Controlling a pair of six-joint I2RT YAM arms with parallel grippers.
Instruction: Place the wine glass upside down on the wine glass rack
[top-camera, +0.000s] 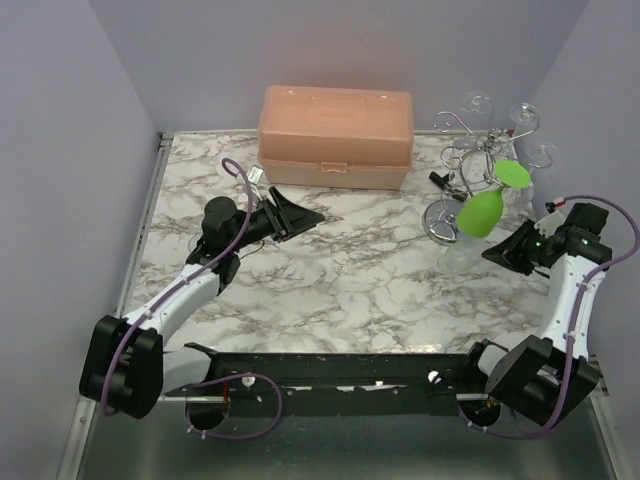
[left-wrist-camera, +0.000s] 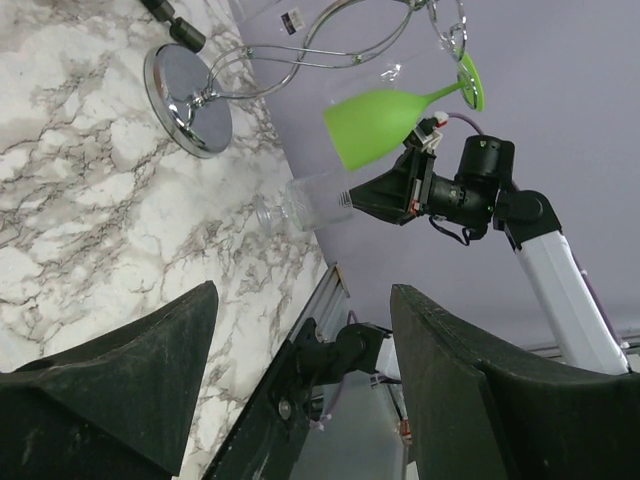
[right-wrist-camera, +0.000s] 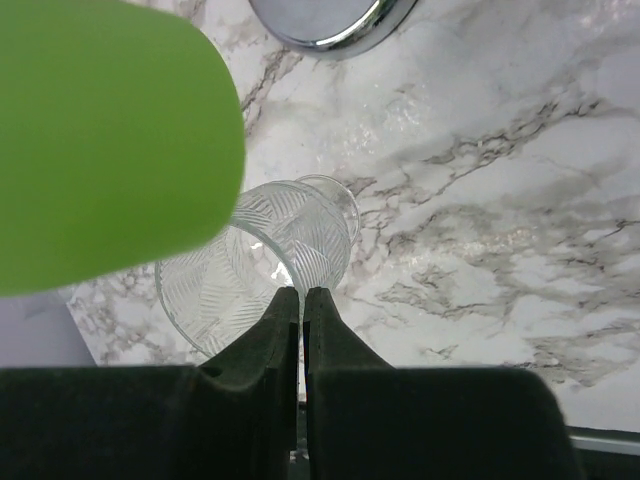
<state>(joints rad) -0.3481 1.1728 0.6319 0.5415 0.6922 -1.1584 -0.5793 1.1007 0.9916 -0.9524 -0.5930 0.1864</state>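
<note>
The wine glass rack (top-camera: 470, 160) stands at the back right on its round shiny base (top-camera: 440, 222). The base also shows in the left wrist view (left-wrist-camera: 188, 100) and the right wrist view (right-wrist-camera: 330, 20). A green wine glass (top-camera: 485, 210) hangs upside down from one of its arms. My right gripper (top-camera: 497, 252) is shut on the rim of a clear ribbed glass (right-wrist-camera: 240, 270), held upright low over the table just in front of the rack base. The clear glass also shows in the left wrist view (left-wrist-camera: 310, 205). My left gripper (top-camera: 300, 215) is open and empty at mid-left.
A pink plastic box (top-camera: 335, 135) sits at the back centre. Clear glasses (top-camera: 525, 115) hang from the rack's upper arms. A small black object (top-camera: 440, 180) lies behind the rack base. Walls close in on the left, back and right.
</note>
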